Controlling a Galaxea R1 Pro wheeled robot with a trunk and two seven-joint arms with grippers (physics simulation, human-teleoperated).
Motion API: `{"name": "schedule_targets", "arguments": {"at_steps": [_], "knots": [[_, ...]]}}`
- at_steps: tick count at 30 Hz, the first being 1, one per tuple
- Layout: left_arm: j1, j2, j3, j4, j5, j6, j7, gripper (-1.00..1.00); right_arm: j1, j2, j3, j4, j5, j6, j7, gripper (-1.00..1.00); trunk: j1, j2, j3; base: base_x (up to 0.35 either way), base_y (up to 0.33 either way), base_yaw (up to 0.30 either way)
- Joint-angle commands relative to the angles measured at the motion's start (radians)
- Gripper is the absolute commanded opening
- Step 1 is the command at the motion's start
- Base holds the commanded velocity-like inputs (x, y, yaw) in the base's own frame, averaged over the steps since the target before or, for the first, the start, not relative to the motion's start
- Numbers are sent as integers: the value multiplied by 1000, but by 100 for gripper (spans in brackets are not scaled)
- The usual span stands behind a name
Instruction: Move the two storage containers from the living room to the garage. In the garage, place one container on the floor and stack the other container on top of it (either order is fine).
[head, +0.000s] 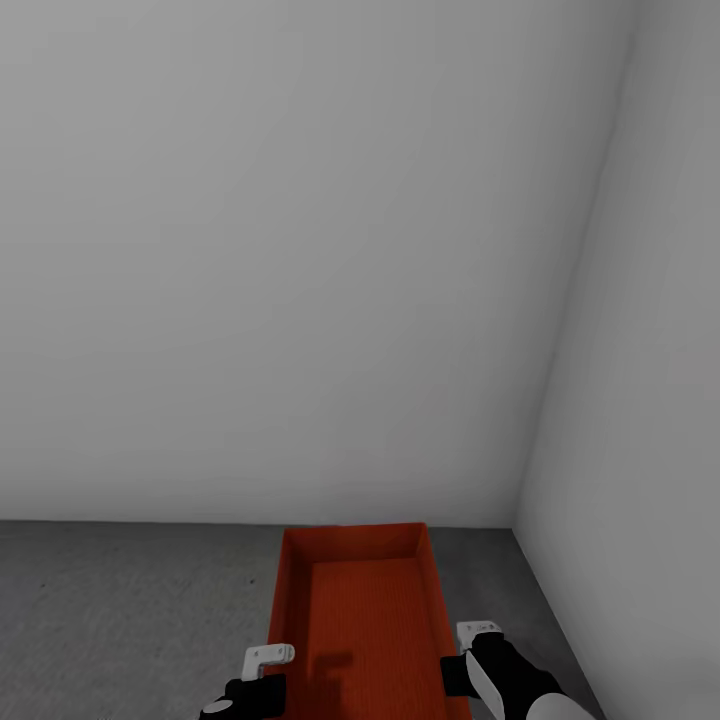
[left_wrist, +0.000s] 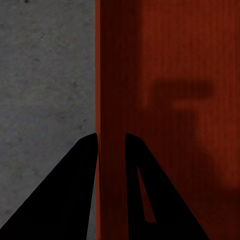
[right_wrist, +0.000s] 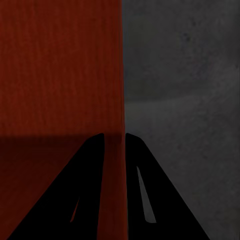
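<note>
An orange-red storage container (head: 360, 600), topless with a ribbed bottom, sits low in the head view near a corner of the garage, over the dark grey floor (head: 130, 600). My left gripper (head: 268, 672) is shut on its left long wall, and my right gripper (head: 452, 672) is shut on its right long wall. In the left wrist view the fingers (left_wrist: 70, 200) straddle the container (left_wrist: 170, 60) wall, with concrete floor (left_wrist: 45, 75) outside it. The right wrist view shows the same grip (right_wrist: 115, 142) on the container (right_wrist: 60, 65) beside the floor (right_wrist: 185, 75). Whether the bin rests on the floor I cannot tell.
A plain pale grey wall (head: 300, 250) stands straight ahead, close behind the container's far end. A second grey wall (head: 650, 350) closes the right side, meeting the first in a corner. Open concrete stretches to the left of the bin.
</note>
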Motion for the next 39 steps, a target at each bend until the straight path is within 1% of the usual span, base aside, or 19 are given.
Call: {"name": "schedule_targets", "arguments": {"at_steps": [1, 39], "knots": [[0, 28, -11, 0, 16, 0, -14, -100, -1, -14, 0, -3, -24, 3, 65, -100, 4, -8, -4, 0, 0, 0], [0, 28, -11, 0, 16, -1, -14, -100, -1, -15, 0, -3, -24, 3, 64, -100, 149, -274, -123, 0, 0, 0]]}}
